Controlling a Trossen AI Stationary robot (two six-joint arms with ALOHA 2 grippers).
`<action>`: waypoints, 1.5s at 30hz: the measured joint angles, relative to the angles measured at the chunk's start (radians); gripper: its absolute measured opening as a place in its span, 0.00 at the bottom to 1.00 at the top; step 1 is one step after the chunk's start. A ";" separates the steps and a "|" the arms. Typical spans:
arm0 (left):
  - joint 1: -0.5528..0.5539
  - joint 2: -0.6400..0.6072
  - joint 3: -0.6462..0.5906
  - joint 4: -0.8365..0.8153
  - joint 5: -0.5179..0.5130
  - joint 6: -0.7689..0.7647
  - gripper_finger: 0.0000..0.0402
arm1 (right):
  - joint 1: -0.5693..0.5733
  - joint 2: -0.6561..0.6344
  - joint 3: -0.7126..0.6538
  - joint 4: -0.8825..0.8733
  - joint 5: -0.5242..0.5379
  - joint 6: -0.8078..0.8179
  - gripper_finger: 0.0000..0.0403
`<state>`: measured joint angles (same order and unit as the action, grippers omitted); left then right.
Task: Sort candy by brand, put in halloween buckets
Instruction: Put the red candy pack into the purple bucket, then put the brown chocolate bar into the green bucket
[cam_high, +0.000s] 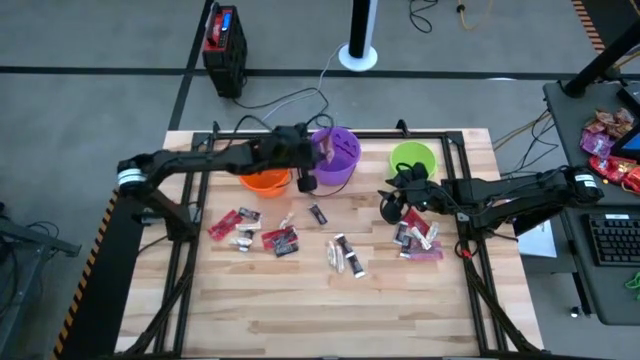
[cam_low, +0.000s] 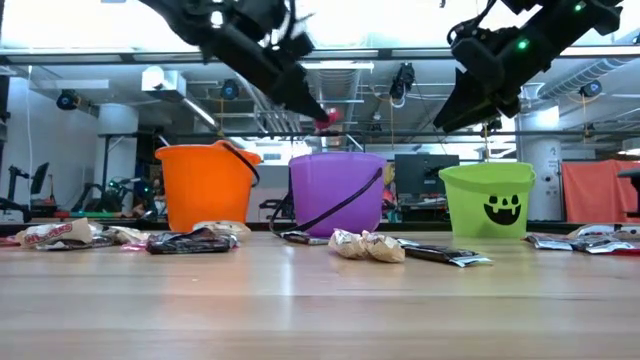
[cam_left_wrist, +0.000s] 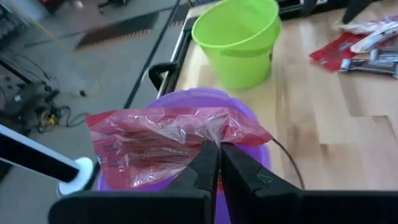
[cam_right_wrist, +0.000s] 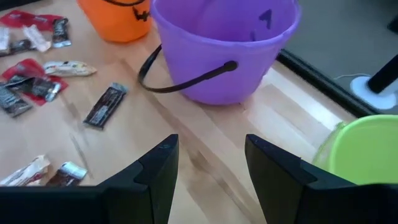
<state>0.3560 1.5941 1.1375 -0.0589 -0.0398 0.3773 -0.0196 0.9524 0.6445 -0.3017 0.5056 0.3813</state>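
A red candy wrapper (cam_left_wrist: 168, 146) is being held in the closed left jaws over the purple bucket (cam_high: 338, 157), release being judged next, while the right gripper (cam_right_wrist: 208, 165) is hovering empty and open at 3 o'clock.

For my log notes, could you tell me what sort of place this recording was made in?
Probably a robotics lab or workshop: the wooden table stands on a grey concrete floor with loose cables, ceiling pipes and lamps show behind, and a keyboard sits on a desk alongside.

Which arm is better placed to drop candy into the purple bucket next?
The left. Its hand is shut on a red candy wrapper right above the purple bucket. The right hand is open and empty.
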 joint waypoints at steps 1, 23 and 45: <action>0.008 0.025 0.027 -0.040 0.001 0.006 0.00 | 0.000 0.000 0.000 0.000 0.003 0.000 0.44; 0.039 0.205 0.229 -0.270 0.006 0.059 0.22 | 0.002 0.000 0.000 -0.033 -0.094 0.142 0.44; -0.153 -0.123 0.074 -0.304 0.006 -0.049 0.24 | 0.012 0.007 0.063 -0.271 -0.439 0.431 0.44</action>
<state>0.2032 1.4709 1.2113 -0.3631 -0.0334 0.3282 -0.0081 0.9591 0.7075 -0.5728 0.0666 0.8119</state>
